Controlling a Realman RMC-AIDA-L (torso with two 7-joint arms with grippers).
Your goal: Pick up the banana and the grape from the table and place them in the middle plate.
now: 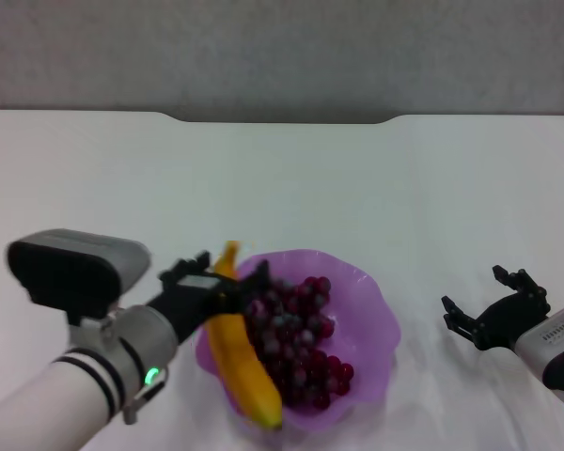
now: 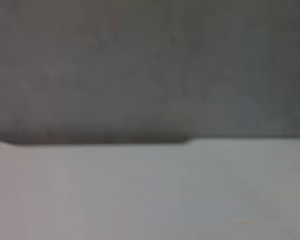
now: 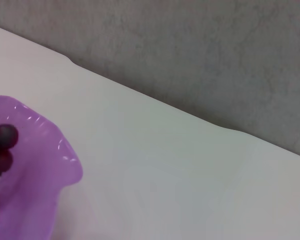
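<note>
The purple scalloped middle plate (image 1: pixel 381 319) stands on the white table (image 1: pixel 291 178) in front of me. The yellow banana (image 1: pixel 242 366) lies along the plate's left side, its far end reaching over the rim. The bunch of dark red grapes (image 1: pixel 301 343) lies in the plate beside it. My left gripper (image 1: pixel 230 277) is open, its black fingers on either side of the banana's far end. My right gripper (image 1: pixel 477 293) is open and empty above the table, right of the plate. The right wrist view shows part of the plate's rim (image 3: pixel 40 165) and a few grapes (image 3: pixel 4 136).
The table's far edge with its notch (image 1: pixel 282 119) runs along a grey wall. The left wrist view shows only bare tabletop (image 2: pixel 140 195) and that wall. White tabletop lies on all sides of the plate.
</note>
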